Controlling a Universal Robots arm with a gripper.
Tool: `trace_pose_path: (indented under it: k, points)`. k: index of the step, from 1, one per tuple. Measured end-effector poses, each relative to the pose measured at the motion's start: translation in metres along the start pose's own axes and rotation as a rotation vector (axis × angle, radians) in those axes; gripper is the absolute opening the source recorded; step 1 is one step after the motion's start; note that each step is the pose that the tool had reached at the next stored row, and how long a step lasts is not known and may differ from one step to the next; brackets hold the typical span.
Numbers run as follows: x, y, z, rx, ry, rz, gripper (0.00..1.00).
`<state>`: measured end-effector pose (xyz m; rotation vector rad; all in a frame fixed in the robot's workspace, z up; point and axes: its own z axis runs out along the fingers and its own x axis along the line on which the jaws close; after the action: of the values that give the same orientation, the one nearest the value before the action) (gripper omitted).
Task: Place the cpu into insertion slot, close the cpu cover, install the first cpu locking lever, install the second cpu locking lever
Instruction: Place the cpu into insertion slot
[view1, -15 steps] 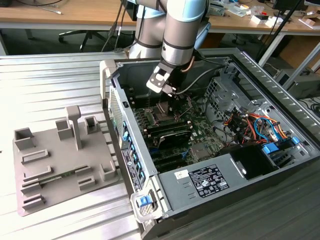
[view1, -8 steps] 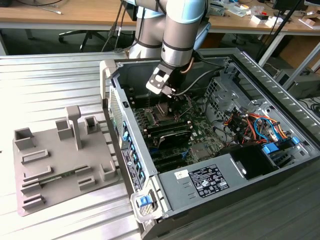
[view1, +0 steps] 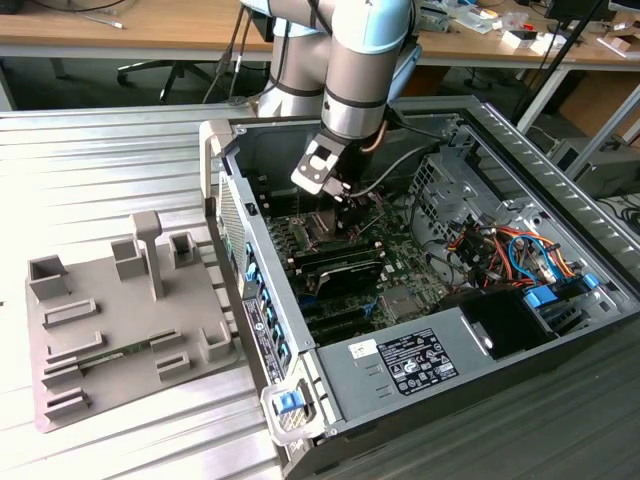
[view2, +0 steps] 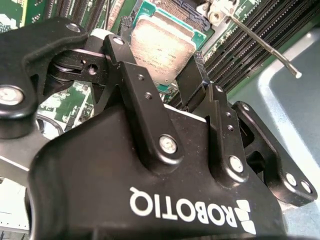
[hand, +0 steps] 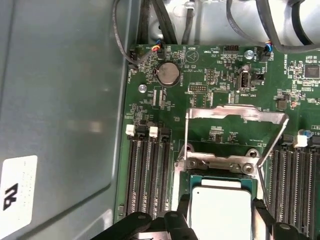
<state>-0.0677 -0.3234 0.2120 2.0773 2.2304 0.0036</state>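
Note:
In the exterior view my gripper (view1: 335, 205) reaches down into the open computer case (view1: 560, 180), over the green board. Both wrist views show the cpu (hand: 222, 207) (view2: 160, 45), a square chip with a silvery top, held just above the insertion slot (hand: 200, 178). My black fingers (hand: 183, 212) (view2: 131, 75) press against two opposite edges of it, so the gripper (hand: 221, 210) (view2: 162, 55) is shut on it. The cpu cover (hand: 235, 116), a silvery frame, stands swung open on its hinge just beyond the slot. A thin metal locking lever (hand: 270, 145) (view2: 265, 45) sticks up beside it.
Long black memory slots (hand: 150, 170) (hand: 295, 185) flank the socket. A coin battery (hand: 167, 74) and cable plugs sit farther along the board, and the grey case wall (hand: 60, 100) is close by. A grey fixture block (view1: 120, 320) lies on the table outside the case.

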Motion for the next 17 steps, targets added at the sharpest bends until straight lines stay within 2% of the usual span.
trace_pose_path:
  k: [1,2,3,4,8,13,17]
  points:
    - [-0.0003,-0.0002,0.0005,-0.0002,0.0046,0.002,0.55]
    - [-0.0003,-0.0002,0.0011,-0.0011,0.0202,0.008,0.55]
    - [-0.0004,-0.0003,0.0017,-0.0013,0.0282,0.012,0.55]
    - [-0.0005,-0.0004,0.0026,-0.0014,0.0295,0.016,0.55]
    - [-0.0012,-0.0006,0.0051,-0.0002,0.0285,0.033,0.55]
    - [-0.0044,-0.0019,0.0093,-0.0002,0.0310,0.034,0.55]
    - [-0.0043,-0.0019,0.0117,-0.0003,0.0311,0.034,0.55]
